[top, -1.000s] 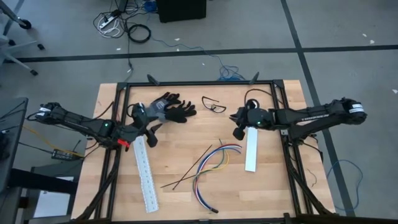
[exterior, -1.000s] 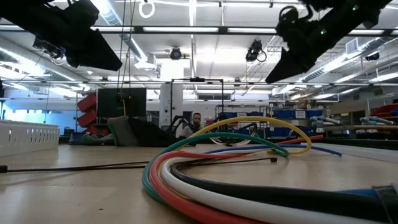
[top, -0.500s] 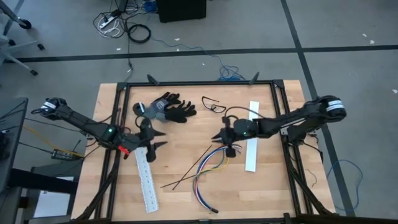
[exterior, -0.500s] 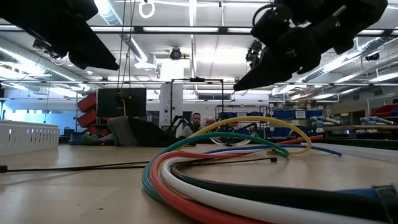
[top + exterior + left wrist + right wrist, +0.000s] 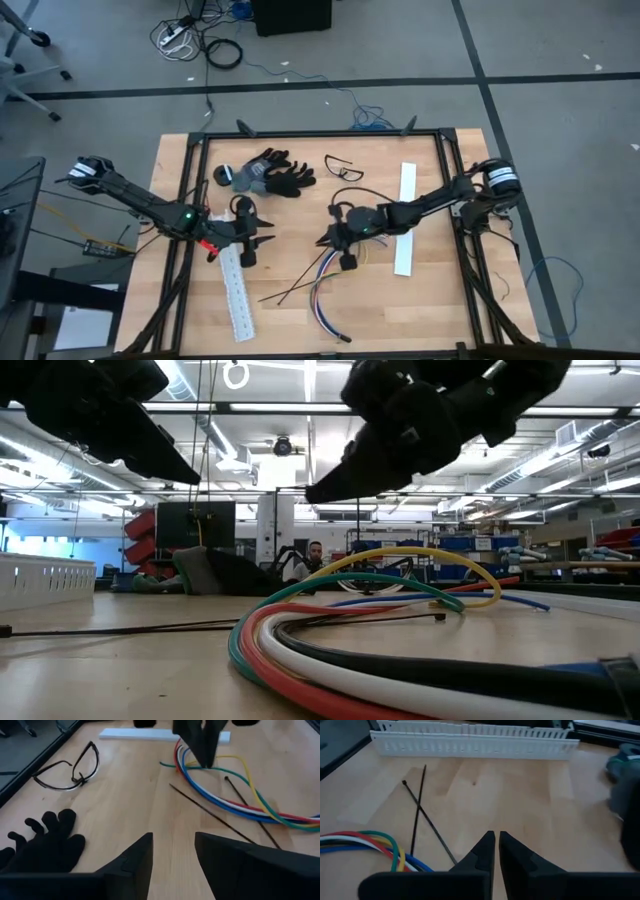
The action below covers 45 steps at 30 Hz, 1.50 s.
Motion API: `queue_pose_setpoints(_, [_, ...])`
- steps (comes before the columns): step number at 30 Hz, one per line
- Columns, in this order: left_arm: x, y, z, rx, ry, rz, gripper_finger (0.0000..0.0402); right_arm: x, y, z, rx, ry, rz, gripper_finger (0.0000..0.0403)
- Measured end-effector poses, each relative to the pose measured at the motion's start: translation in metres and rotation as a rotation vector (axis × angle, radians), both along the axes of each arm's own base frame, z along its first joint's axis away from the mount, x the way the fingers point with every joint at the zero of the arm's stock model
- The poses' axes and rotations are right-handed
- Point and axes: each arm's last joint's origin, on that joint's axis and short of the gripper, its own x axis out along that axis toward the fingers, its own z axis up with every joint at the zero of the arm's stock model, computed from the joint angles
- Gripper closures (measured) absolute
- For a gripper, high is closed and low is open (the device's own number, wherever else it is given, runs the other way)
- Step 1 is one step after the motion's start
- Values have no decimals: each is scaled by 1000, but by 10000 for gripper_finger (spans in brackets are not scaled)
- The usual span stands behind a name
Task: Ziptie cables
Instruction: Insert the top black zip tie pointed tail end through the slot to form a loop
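The cables [image 5: 335, 275], a loose bundle of coloured wires, lie curved on the wooden table near its middle, and fill the foreground of the low view [image 5: 360, 595]. My right gripper [image 5: 322, 243] hangs above their far ends, tips together with nothing between them [image 5: 496, 845]. In its wrist view the cables [image 5: 370, 842] lie just beside the fingers. My left gripper [image 5: 258, 238] hovers open over the far end of a white slotted strip [image 5: 235, 290]. It points toward the cables [image 5: 235, 805], with bare wood showing between its fingers [image 5: 172, 855].
Two thin black zip ties [image 5: 298, 286] lie crossed beside the cables. Black gloves [image 5: 275, 172] and safety glasses [image 5: 343, 168] lie at the far edge. A second white strip [image 5: 403, 220] lies at the right. A black frame rail [image 5: 330, 132] borders the table.
My right gripper has swung from over the right white strip toward the table's left and near edge. It has sunk and now hangs over the cables. My left gripper has edged a little toward the table's middle and lower. The cables and zip ties have not moved.
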Motion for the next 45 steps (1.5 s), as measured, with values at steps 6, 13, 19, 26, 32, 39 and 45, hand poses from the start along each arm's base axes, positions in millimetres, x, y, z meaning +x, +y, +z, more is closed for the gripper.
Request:
queue_pose_setpoints(6, [-2,1,-2,26,32,-3,263,20,20,-4,-6,-5,86,355])
queue_pose_setpoints(13, [-3,1,-3,53,46,-14,263,48,33,-8,6,-13,123,271])
queue_pose_setpoints(19, [-4,0,-4,63,74,-68,264,63,42,-16,27,-6,181,259])
queue_pose_setpoints(26, [-6,-6,-6,17,100,-182,265,76,57,-27,52,7,230,283])
queue_pose_setpoints(32, [-10,-14,-7,-26,119,-216,265,93,71,-35,57,14,245,284])
queue_pose_setpoints(39, [-13,-18,-9,-17,131,-215,265,103,78,-44,36,69,273,284])
queue_pose_setpoints(45, [-13,-18,-9,-6,134,-224,265,104,78,-45,33,56,293,284])
